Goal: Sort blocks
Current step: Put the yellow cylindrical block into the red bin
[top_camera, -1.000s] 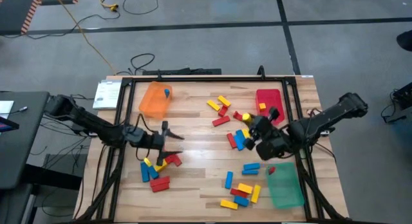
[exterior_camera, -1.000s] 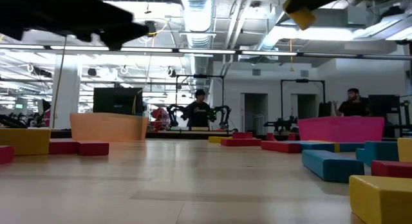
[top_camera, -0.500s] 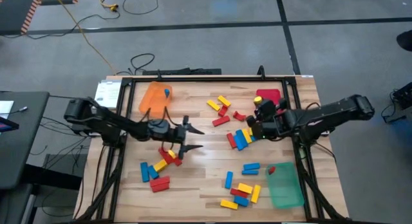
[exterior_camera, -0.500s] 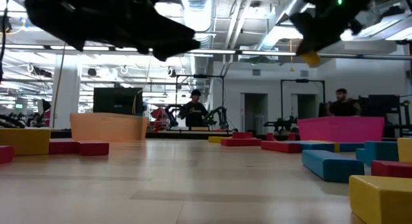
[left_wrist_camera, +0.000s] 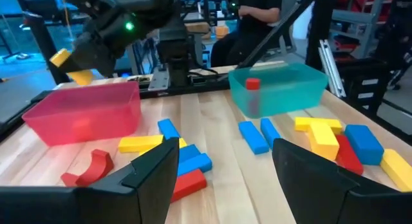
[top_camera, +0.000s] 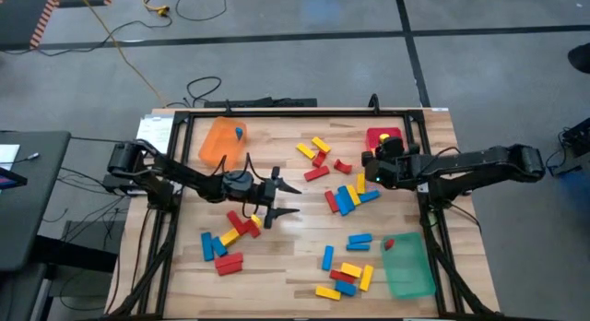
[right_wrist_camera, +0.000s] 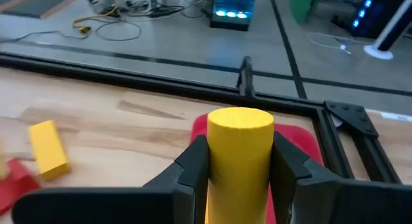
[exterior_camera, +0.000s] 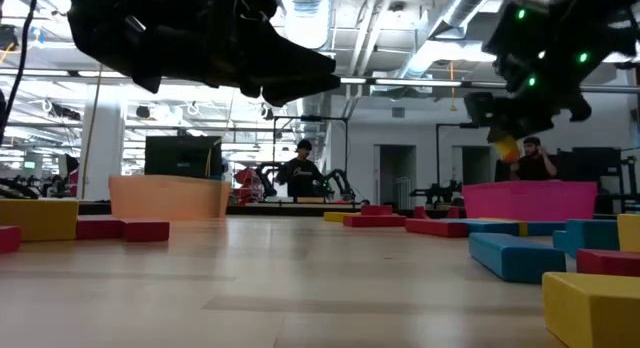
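Orange tray [top_camera: 221,142]: far left of the table, 1 blue piece in it; it reads as the blue bin.
Left gripper [top_camera: 282,199]: your left arm hangs over the left-centre boards, fingers spread wide with nothing between them. In its wrist view the 2 dark fingers frame the scattered blocks [left_wrist_camera: 252,136], but it hangs nearly level above the table, not lined up to pick.
Left cluster [top_camera: 228,240]: red, yellow and blue blocks lie loose just beside that gripper, unsorted.
Right gripper [top_camera: 380,164]: pinching a yellow cylinder [right_wrist_camera: 239,161] upright between both pads, held above the table by the red tray [top_camera: 387,135].
Red tray: yellow already lies in it, so you probably mean this as the yellow bin.
Green tray [top_camera: 407,266]: near right corner, 1 red piece inside.
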Available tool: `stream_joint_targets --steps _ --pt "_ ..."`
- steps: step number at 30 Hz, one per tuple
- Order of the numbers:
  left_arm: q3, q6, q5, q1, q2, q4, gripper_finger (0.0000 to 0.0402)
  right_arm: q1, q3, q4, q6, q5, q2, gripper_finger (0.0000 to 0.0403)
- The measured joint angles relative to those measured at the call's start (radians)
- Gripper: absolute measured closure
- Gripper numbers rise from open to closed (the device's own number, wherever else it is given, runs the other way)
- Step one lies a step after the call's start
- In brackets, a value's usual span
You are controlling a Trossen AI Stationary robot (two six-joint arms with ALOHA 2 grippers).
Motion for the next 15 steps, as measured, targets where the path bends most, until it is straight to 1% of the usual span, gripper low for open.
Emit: stream_joint_targets --steps 8,15 --pt "0.000 -0.001 0.001 0.003 0.000 -0.003 0.0156 -0.129 -0.087 0.179 -0.026 -0.008 0.049 0.0290" --pt "0.000 -0.002 0.001 0.003 0.000 -0.003 0.0156 -0.201 -0.159 0.367 -0.057 -0.028 0.093 0.0290"
